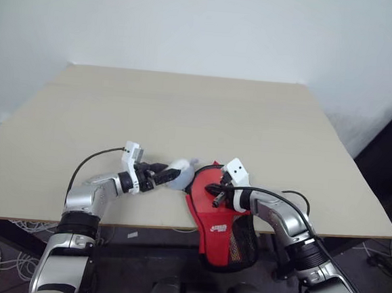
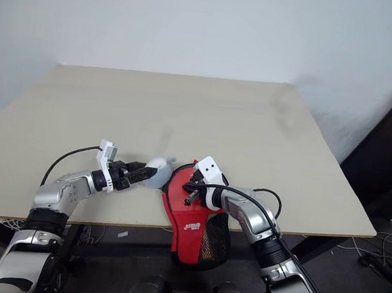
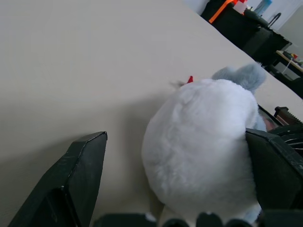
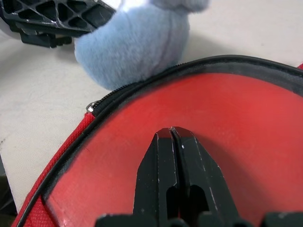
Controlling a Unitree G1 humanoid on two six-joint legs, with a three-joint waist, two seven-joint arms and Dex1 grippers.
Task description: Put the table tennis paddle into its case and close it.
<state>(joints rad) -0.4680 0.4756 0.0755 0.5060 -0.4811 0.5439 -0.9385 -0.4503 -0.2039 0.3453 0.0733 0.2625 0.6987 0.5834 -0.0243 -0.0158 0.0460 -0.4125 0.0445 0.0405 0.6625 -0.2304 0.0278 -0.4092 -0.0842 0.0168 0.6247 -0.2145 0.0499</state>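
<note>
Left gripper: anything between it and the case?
Yes. A pale plush toy sits between the open fingers of the left gripper, at the zip edge of the case, so it blocks that side. The right gripper, shut, is over the case's red face with nothing between.

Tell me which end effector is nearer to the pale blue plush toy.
Left. The left end effector has its open fingers on either side of the plush toy. The right end effector is shut, over the red case beside the toy.
</note>
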